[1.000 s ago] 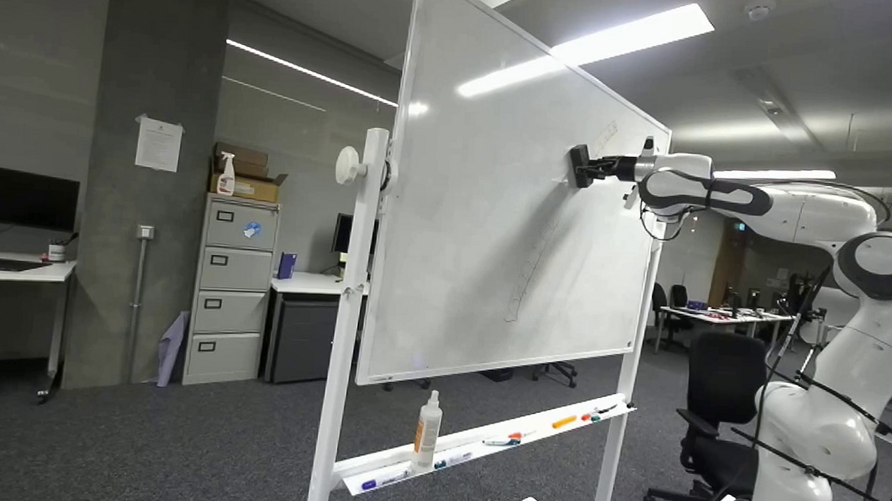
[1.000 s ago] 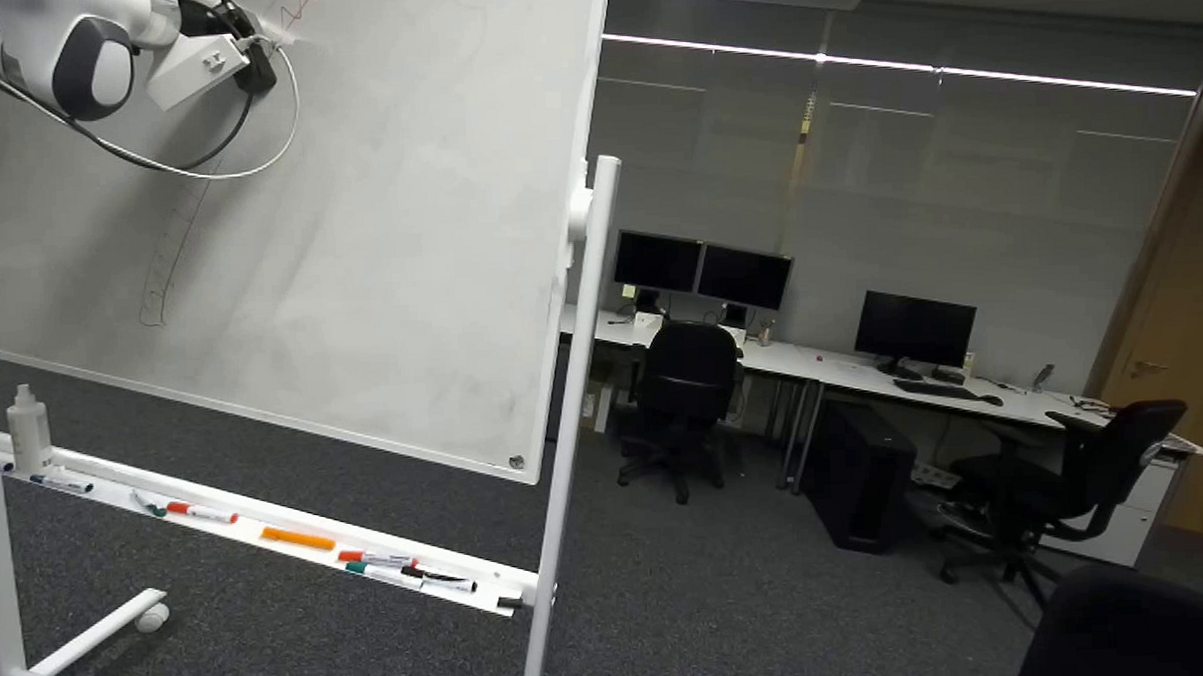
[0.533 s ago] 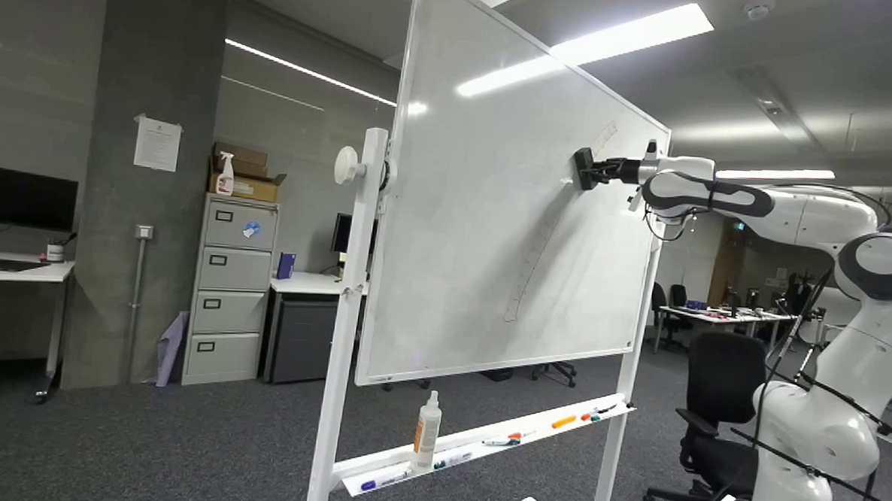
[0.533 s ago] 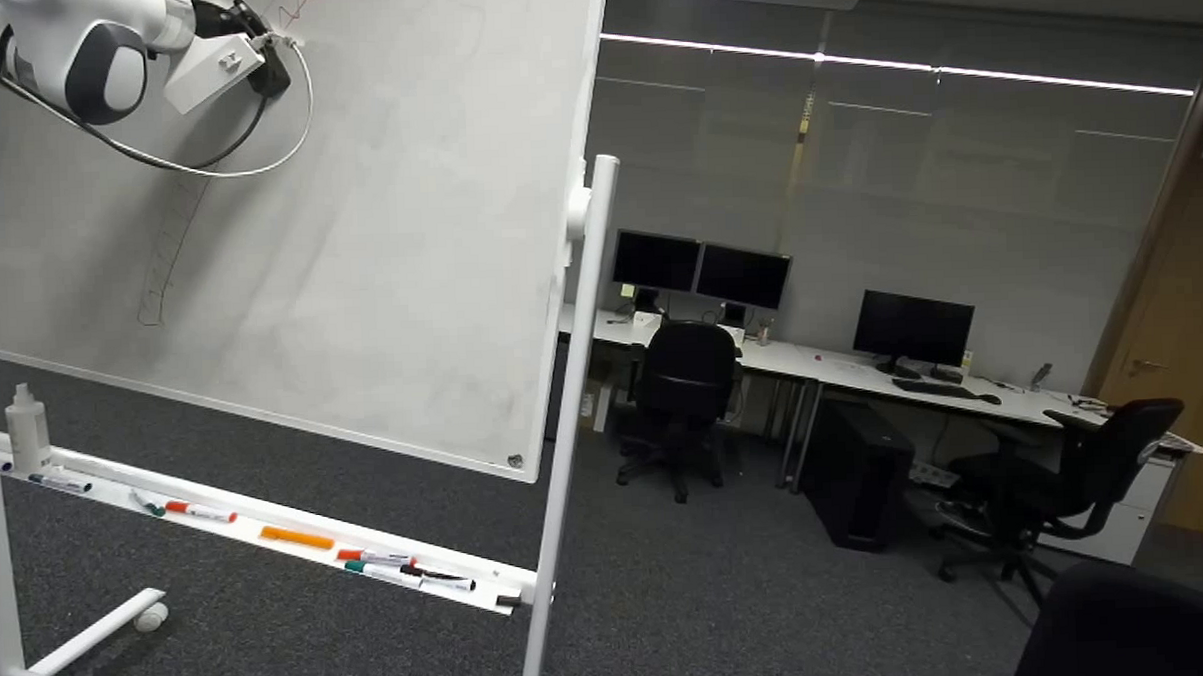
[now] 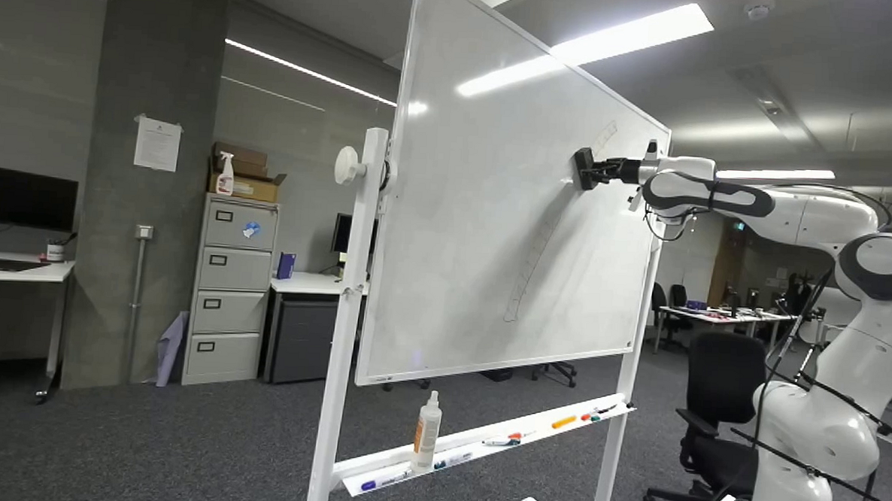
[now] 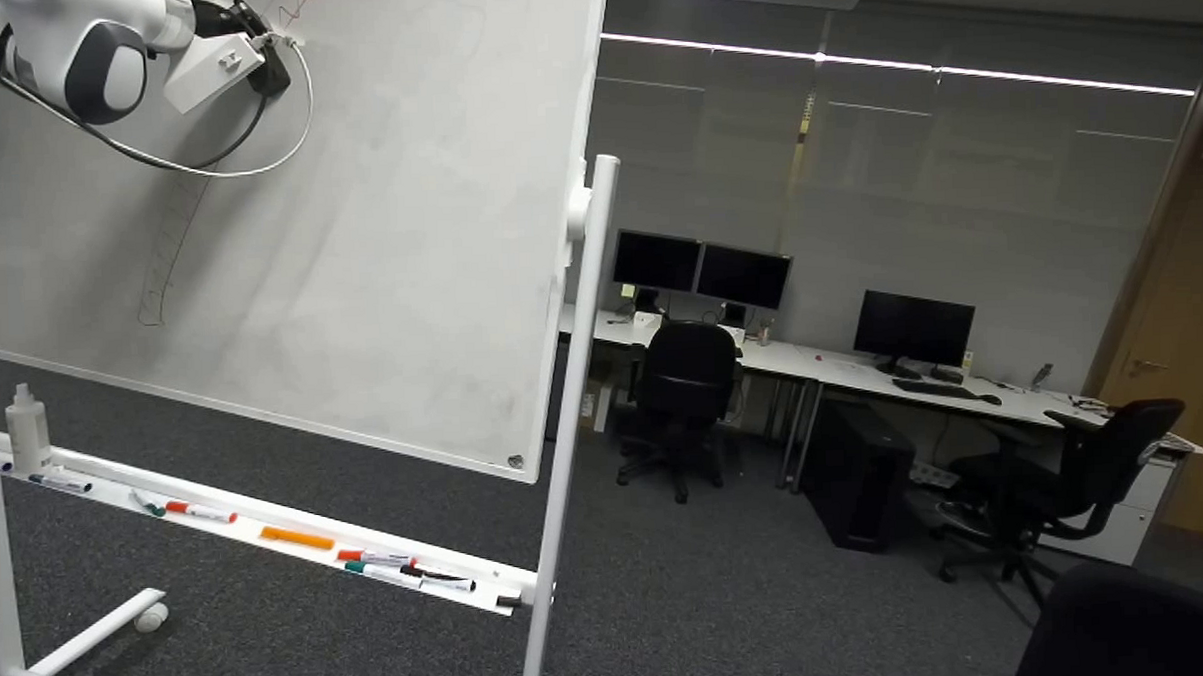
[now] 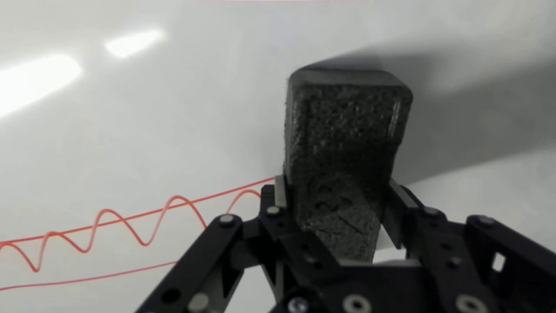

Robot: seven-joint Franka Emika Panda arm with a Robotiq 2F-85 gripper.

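Pinching a black eraser point(image 7: 343, 126) by its sides, the gripper point(image 7: 335, 195) holds it against the whiteboard point(image 5: 479, 192) beside a red wavy line point(image 7: 176, 197).

whiteboard point(image 5: 478, 214): 1 | eraser point(image 7: 347, 139): 1 | end effector point(image 7: 338, 193): 1 | tray bottle point(image 5: 427, 434): 1

The arm point(image 5: 878, 266) stretches out, forearm point(image 5: 801, 217) nearly level, its 2 jaws clamped.

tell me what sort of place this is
Probably an office, perhaps one doubling as a lab: there's a grey filing cabinet, a black swivel chair and a desktop monitor.
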